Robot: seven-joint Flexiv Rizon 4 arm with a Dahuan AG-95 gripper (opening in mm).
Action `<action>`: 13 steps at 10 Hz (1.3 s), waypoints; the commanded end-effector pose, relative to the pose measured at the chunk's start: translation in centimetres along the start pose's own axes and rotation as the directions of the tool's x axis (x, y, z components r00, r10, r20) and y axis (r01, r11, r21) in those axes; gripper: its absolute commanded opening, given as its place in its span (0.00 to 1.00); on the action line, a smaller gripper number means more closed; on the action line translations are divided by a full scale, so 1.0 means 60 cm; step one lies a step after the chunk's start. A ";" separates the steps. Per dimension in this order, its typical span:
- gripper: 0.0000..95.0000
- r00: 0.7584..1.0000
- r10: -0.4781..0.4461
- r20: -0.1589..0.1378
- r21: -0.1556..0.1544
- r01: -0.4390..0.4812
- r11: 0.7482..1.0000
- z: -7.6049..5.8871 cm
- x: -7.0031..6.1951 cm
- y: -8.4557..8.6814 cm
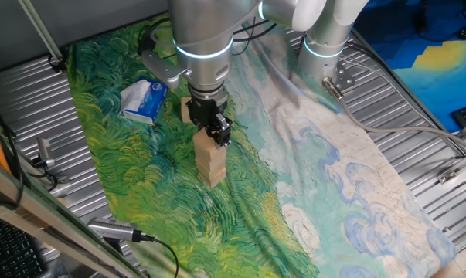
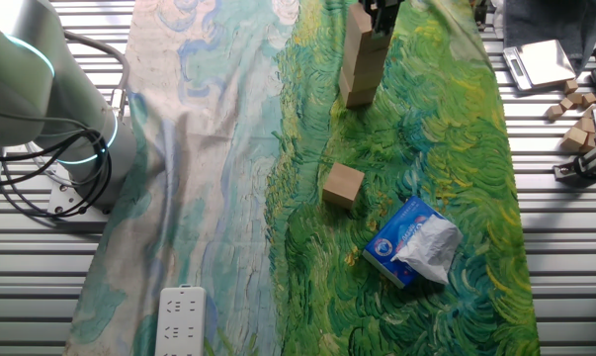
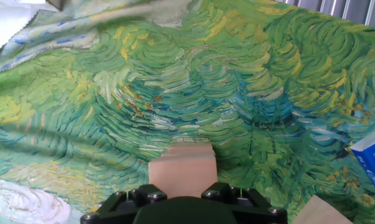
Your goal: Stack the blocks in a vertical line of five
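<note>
A stack of tan wooden blocks (image 1: 210, 164) stands on the green part of the painted cloth, and it also shows as the stack (image 2: 360, 69) at the top edge of the other fixed view. My gripper (image 1: 215, 131) hangs straight over it, shut on the top block (image 3: 182, 169), which rests on the stack and fills the space between the jaws. One loose block (image 2: 343, 184) lies on the cloth apart from the stack; it is the block (image 1: 186, 109) just behind the gripper and the block (image 3: 321, 214) at the lower right of the hand view.
A blue-and-white soft packet (image 2: 413, 240) lies near the loose block. A white power strip (image 2: 182, 320) lies at the cloth's edge. More wooden pieces (image 2: 577, 111) sit off the cloth on the metal table. The robot base (image 1: 325, 54) stands at the back.
</note>
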State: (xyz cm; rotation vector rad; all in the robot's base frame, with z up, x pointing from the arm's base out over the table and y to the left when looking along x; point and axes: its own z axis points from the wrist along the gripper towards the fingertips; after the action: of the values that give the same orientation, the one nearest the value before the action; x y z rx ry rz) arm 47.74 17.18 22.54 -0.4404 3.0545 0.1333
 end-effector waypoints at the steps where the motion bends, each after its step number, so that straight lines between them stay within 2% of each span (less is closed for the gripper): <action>1: 0.00 1.000 -0.002 -0.003 0.001 0.002 1.000 0.001 -0.001 0.001; 5: 0.00 1.000 -0.011 -0.010 0.002 0.011 1.000 0.001 -0.001 0.001; 6: 0.20 1.000 -0.014 -0.012 0.002 0.014 1.000 0.001 -0.001 0.001; 7: 0.20 1.000 -0.017 -0.015 0.003 0.017 1.000 0.001 -0.001 0.001; 8: 0.40 1.000 -0.018 -0.018 0.001 0.018 1.000 0.001 -0.001 0.001; 10: 0.40 1.000 -0.022 -0.021 0.000 0.022 1.000 0.001 -0.001 0.001; 11: 0.60 0.999 -0.026 -0.022 -0.002 0.026 1.000 0.001 -0.001 0.001; 13: 0.60 0.999 -0.031 -0.027 -0.004 0.031 1.000 0.001 -0.001 0.001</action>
State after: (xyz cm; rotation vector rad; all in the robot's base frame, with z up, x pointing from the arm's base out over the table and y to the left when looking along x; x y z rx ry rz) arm 47.80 17.27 22.50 -0.4994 3.0726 0.1314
